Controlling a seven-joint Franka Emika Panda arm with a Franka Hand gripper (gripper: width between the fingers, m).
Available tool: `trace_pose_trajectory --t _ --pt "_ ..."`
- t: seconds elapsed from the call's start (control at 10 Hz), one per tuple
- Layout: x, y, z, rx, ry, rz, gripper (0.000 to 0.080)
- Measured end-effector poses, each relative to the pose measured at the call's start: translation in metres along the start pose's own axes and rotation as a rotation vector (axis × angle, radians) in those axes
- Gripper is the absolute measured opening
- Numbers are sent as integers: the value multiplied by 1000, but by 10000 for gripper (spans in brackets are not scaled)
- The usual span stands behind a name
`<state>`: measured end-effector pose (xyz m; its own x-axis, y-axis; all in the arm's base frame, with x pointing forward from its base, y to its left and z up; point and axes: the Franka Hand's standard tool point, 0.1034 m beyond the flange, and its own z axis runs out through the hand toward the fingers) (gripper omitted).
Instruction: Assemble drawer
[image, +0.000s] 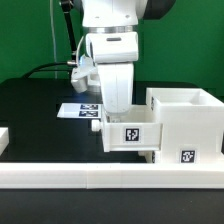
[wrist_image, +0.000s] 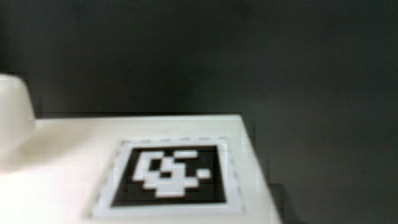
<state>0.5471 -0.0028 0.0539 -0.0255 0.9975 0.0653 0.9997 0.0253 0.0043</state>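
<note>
The large white cube-shaped drawer housing (image: 186, 125) stands at the exterior view's right, with a square tag on its front. A smaller white tray (image: 128, 137), also tagged, sits against the housing's left side. My gripper (image: 117, 117) reaches straight down into the tray, near its left end. Its fingertips are hidden behind the tray wall, so I cannot tell whether it grips. The wrist view is blurred and shows a white tagged surface (wrist_image: 169, 170) very close below, over the dark table. No fingers are clear in it.
The marker board (image: 78, 108) lies flat on the black table behind the tray. A long white rail-like border (image: 100, 178) runs along the front. Another white part (image: 3, 140) shows at the exterior view's left edge. A cable hangs behind the arm.
</note>
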Motion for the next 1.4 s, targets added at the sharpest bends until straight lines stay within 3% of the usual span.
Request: trace_pose_trajectory --t 0.6,0.8,1.4 --pt "0 0 0 0 0 1 42" --pt "10 0 0 1 2 42 42" --pt "11 1 1 2 2 21 42"
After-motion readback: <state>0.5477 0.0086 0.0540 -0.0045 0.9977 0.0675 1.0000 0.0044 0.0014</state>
